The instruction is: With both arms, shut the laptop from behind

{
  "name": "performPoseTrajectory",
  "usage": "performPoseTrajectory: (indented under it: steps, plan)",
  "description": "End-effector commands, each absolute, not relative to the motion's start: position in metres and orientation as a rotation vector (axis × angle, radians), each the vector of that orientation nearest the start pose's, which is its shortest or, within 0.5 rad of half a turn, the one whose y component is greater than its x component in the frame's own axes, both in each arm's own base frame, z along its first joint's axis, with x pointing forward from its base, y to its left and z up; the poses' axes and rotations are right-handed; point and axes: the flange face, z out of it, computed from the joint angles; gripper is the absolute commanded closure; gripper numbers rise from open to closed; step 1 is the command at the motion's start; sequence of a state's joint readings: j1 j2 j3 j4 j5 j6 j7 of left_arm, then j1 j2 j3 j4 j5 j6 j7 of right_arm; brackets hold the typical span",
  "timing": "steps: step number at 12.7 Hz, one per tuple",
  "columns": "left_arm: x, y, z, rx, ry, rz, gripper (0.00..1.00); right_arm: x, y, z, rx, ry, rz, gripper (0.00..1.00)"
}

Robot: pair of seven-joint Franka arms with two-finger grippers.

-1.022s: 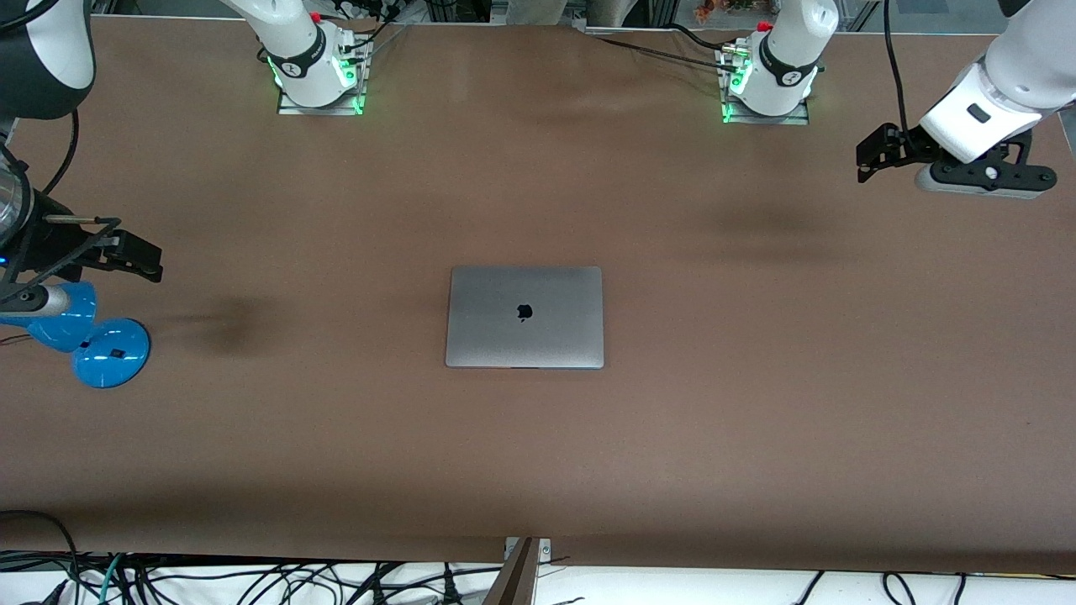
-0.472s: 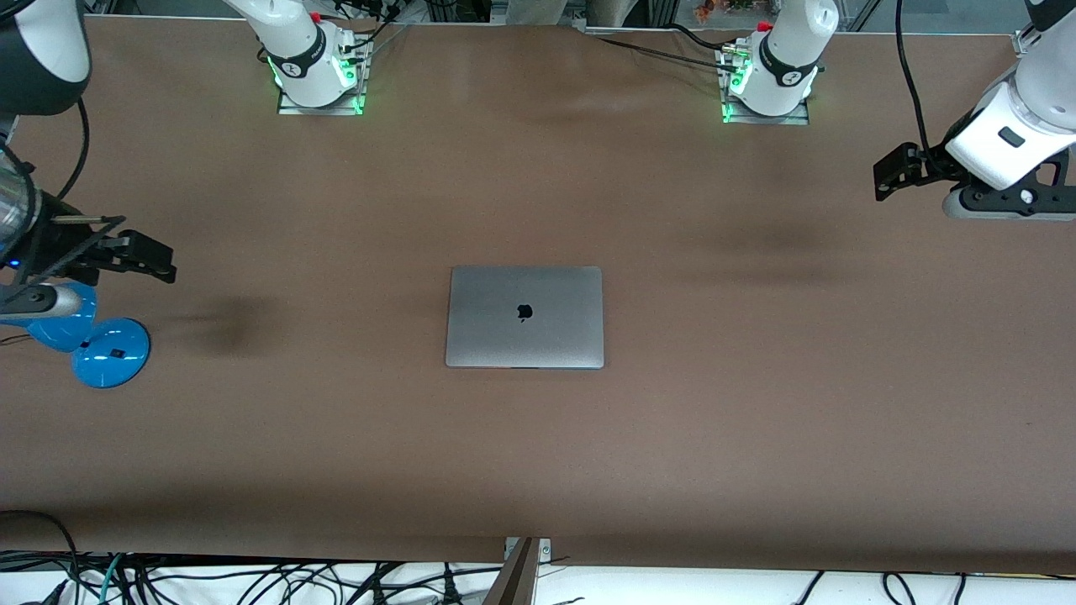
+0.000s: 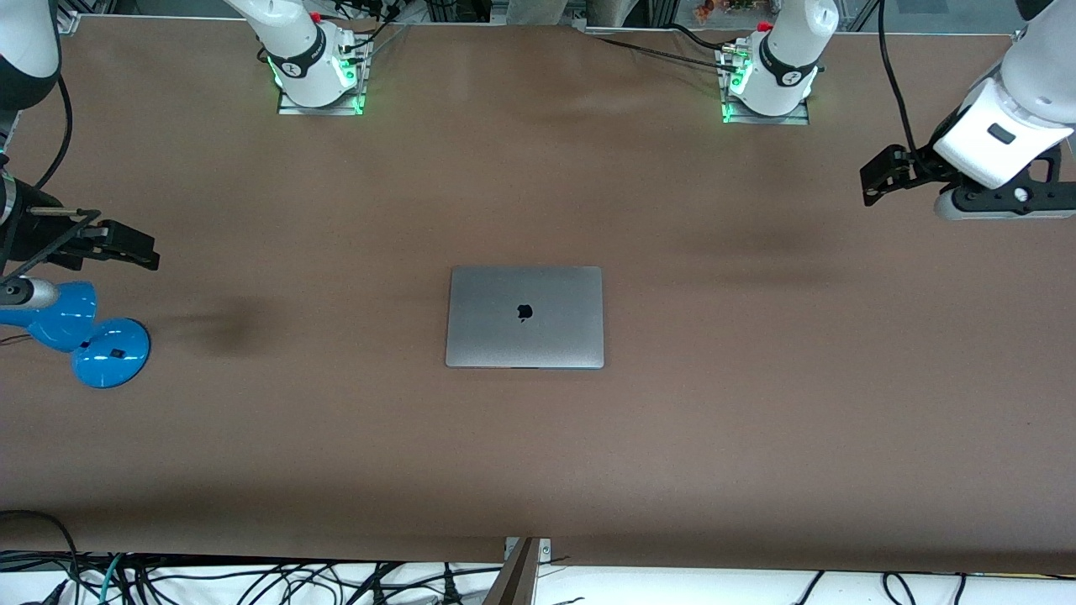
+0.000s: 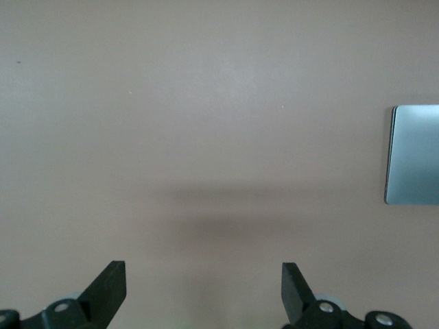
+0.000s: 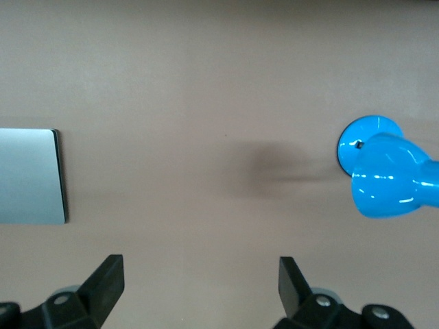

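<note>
The silver-grey laptop lies shut and flat in the middle of the brown table, its black apple logo up. One edge of it shows in the left wrist view and in the right wrist view. My left gripper is open and empty, up in the air over bare table at the left arm's end. My right gripper is open and empty, up over the table at the right arm's end, above a blue lamp. Both wrist views show their fingers wide apart with nothing between them.
A blue desk lamp stands near the table's edge at the right arm's end; it also shows in the right wrist view. The two arm bases stand along the table's top edge. Cables hang under the table's near edge.
The left gripper swung outward toward its end of the table, then back a little and higher. The right gripper drifted out and back, ending at about the same height. The laptop has not moved.
</note>
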State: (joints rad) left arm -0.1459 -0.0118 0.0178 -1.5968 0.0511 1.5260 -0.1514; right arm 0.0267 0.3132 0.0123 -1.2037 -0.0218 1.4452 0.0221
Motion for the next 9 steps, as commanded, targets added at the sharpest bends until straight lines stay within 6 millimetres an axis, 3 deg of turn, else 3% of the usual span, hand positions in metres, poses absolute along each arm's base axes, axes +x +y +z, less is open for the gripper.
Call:
performPoseTrajectory:
  steps: [1,4,9]
  plan:
    - [0.545,-0.051,0.623,-3.076,-0.011,0.084,0.0,0.62,0.012,0.61,-3.173,-0.011,0.147,0.0]
    - [0.546,-0.05,0.622,-3.068,0.015,0.086,0.0,0.609,0.012,0.628,-3.174,-0.01,0.128,0.0]
    - [0.545,-0.027,0.63,-3.079,0.01,0.073,0.0,0.603,0.013,0.637,-3.172,-0.012,0.12,0.0]
